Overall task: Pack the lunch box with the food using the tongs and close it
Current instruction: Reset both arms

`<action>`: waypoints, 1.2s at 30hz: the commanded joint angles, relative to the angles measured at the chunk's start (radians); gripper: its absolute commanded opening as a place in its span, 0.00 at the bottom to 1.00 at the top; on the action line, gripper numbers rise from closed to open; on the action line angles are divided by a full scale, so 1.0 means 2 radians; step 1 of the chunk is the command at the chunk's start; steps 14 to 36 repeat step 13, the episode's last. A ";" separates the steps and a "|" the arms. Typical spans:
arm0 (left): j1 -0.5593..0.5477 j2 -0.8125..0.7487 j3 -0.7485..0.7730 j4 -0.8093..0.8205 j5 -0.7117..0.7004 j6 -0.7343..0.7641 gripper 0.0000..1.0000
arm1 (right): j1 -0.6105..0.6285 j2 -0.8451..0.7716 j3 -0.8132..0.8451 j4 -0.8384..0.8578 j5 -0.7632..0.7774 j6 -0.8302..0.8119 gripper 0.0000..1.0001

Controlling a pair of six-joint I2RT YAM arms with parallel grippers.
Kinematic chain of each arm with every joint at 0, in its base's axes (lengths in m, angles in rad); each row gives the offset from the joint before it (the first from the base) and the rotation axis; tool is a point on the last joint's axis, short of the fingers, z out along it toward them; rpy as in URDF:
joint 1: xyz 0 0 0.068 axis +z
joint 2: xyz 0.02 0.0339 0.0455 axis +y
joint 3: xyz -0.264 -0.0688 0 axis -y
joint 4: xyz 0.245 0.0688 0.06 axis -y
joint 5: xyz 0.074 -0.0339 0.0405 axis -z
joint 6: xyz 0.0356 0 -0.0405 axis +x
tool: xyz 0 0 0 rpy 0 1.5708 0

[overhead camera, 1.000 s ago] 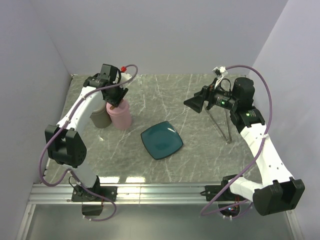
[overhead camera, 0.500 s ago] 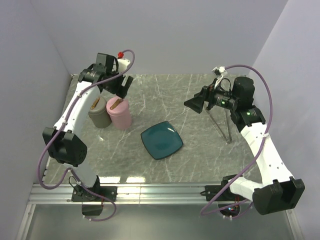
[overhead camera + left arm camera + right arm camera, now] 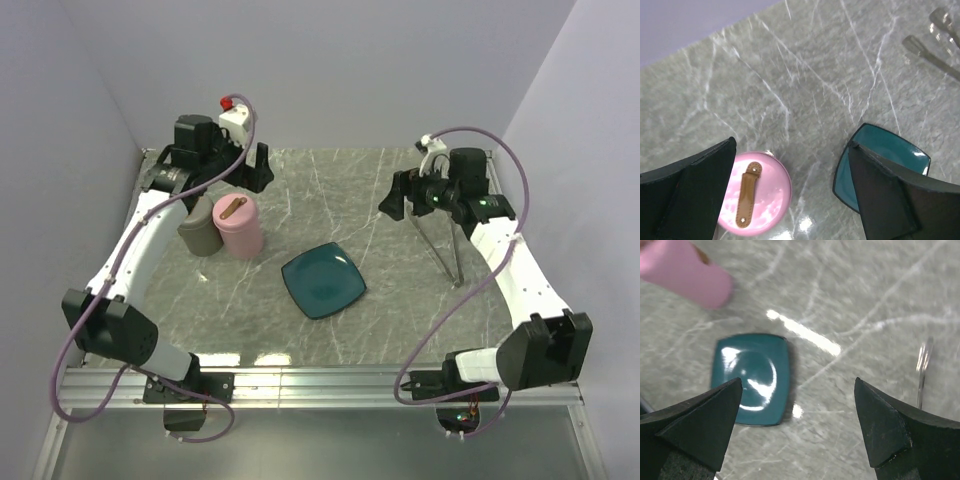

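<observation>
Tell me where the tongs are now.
In the top view, the tongs lie on the right side, right of the teal plate, near the right end effector.

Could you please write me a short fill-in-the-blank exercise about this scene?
The pink lunch box has a ___ strap on its lid.
The tongs lie on the ___ arm's side of the table.
The left gripper and right gripper both stand ___.
The square plate is ___.
Missing words: brown; right; open; teal.

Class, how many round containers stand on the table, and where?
2. The pink container stands left of the teal plate; the grey container stands beside it, farther left, partly hidden by the left arm.
</observation>
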 commanded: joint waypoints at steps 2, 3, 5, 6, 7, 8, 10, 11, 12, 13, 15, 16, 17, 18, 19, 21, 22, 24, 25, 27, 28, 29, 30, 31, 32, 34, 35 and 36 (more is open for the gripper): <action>-0.009 0.016 -0.041 0.052 -0.013 -0.019 0.99 | -0.005 -0.007 -0.063 0.039 0.039 -0.006 1.00; -0.011 0.016 -0.053 0.059 -0.018 -0.018 0.99 | -0.005 -0.012 -0.072 0.046 0.038 -0.004 1.00; -0.020 0.016 -0.063 0.067 -0.031 -0.018 0.99 | -0.005 -0.025 -0.089 0.050 0.044 -0.006 1.00; -0.022 0.014 -0.072 0.073 -0.035 -0.019 0.99 | -0.005 -0.028 -0.092 0.049 0.048 -0.010 1.00; -0.028 0.013 -0.074 0.074 -0.041 -0.020 1.00 | -0.005 -0.035 -0.096 0.047 0.048 -0.011 1.00; -0.031 0.013 -0.076 0.076 -0.046 -0.021 0.99 | -0.006 -0.038 -0.097 0.046 0.048 -0.012 1.00; -0.040 0.009 -0.082 0.083 -0.057 -0.023 0.99 | -0.005 -0.047 -0.101 0.043 0.043 -0.014 1.00; -0.043 0.008 -0.083 0.084 -0.059 -0.023 0.99 | -0.005 -0.050 -0.102 0.043 0.043 -0.014 1.00; -0.044 0.006 -0.080 0.084 -0.058 -0.021 1.00 | -0.004 -0.052 -0.101 0.043 0.042 -0.017 1.00; -0.044 0.005 -0.079 0.083 -0.055 -0.021 0.99 | -0.005 -0.053 -0.098 0.040 0.041 -0.019 1.00; -0.044 0.005 -0.079 0.083 -0.055 -0.021 0.99 | -0.005 -0.053 -0.098 0.040 0.041 -0.019 1.00; -0.044 0.005 -0.079 0.083 -0.055 -0.021 0.99 | -0.005 -0.053 -0.098 0.040 0.041 -0.019 1.00; -0.044 0.005 -0.079 0.083 -0.055 -0.021 0.99 | -0.005 -0.053 -0.098 0.040 0.041 -0.019 1.00; -0.044 0.005 -0.079 0.083 -0.055 -0.021 0.99 | -0.005 -0.053 -0.098 0.040 0.041 -0.019 1.00; -0.044 0.005 -0.079 0.083 -0.055 -0.021 0.99 | -0.005 -0.053 -0.098 0.040 0.041 -0.019 1.00; -0.044 0.005 -0.079 0.083 -0.055 -0.021 0.99 | -0.005 -0.053 -0.098 0.040 0.041 -0.019 1.00; -0.044 0.005 -0.079 0.083 -0.055 -0.021 0.99 | -0.005 -0.053 -0.098 0.040 0.041 -0.019 1.00; -0.044 0.005 -0.079 0.083 -0.055 -0.021 0.99 | -0.005 -0.053 -0.098 0.040 0.041 -0.019 1.00; -0.044 0.005 -0.079 0.083 -0.055 -0.021 0.99 | -0.005 -0.053 -0.098 0.040 0.041 -0.019 1.00; -0.044 0.005 -0.079 0.083 -0.055 -0.021 0.99 | -0.005 -0.053 -0.098 0.040 0.041 -0.019 1.00; -0.044 0.005 -0.079 0.083 -0.055 -0.021 0.99 | -0.005 -0.053 -0.098 0.040 0.041 -0.019 1.00; -0.044 0.005 -0.079 0.083 -0.055 -0.021 0.99 | -0.005 -0.053 -0.098 0.040 0.041 -0.019 1.00; -0.044 0.005 -0.079 0.083 -0.055 -0.021 0.99 | -0.005 -0.053 -0.098 0.040 0.041 -0.019 1.00; -0.044 0.005 -0.079 0.083 -0.055 -0.021 0.99 | -0.005 -0.053 -0.098 0.040 0.041 -0.019 1.00; -0.044 0.005 -0.079 0.083 -0.055 -0.021 0.99 | -0.005 -0.053 -0.098 0.040 0.041 -0.019 1.00; -0.044 0.005 -0.079 0.083 -0.055 -0.021 0.99 | -0.005 -0.053 -0.098 0.040 0.041 -0.019 1.00; -0.044 0.005 -0.079 0.083 -0.055 -0.021 0.99 | -0.005 -0.053 -0.098 0.040 0.041 -0.019 1.00; -0.044 0.005 -0.079 0.083 -0.055 -0.021 0.99 | -0.005 -0.053 -0.098 0.040 0.041 -0.019 1.00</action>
